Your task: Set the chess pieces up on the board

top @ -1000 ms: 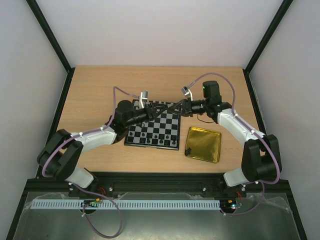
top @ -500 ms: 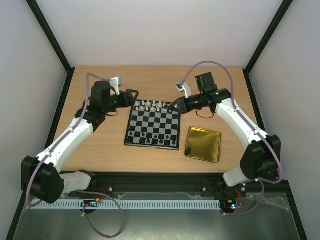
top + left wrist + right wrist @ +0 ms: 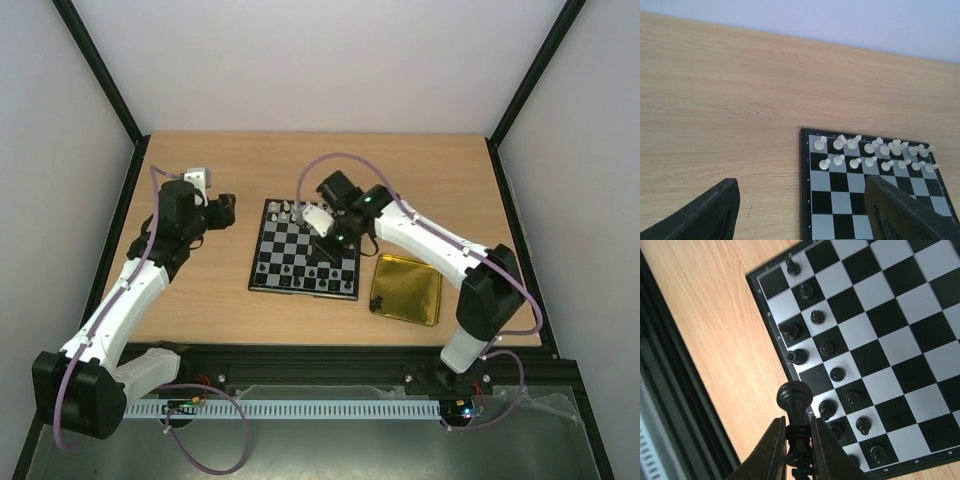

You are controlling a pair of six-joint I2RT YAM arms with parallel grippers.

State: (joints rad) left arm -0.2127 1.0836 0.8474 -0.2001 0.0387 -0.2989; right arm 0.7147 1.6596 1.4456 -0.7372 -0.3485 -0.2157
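Note:
The board (image 3: pixel 300 290) lies mid-table, with white chess pieces (image 3: pixel 290 210) on its far rows and black chess pieces (image 3: pixel 300 272) on its near rows. My right gripper (image 3: pixel 326 243) hangs over the board's middle. In the right wrist view the right gripper (image 3: pixel 796 426) is shut on a black chess piece (image 3: pixel 795 399), held above the board's (image 3: pixel 900 305) edge beside the black pieces (image 3: pixel 826 348). My left gripper (image 3: pixel 220 208) stands open over bare wood left of the board. The left wrist view shows its fingers (image 3: pixel 707 215) wide apart, nothing between them, and the white pieces (image 3: pixel 855 162) ahead.
A shiny gold square tray (image 3: pixel 415 285) sits right of the board, with something small and dark in its near-left corner. The black table frame (image 3: pixel 670 390) runs along the near edge. Grey walls close in the table on three sides.
The left gripper has drawn back leftward from the board's far edge and opened. The right arm has swung from the board's far right corner to over its middle, carrying the black piece.

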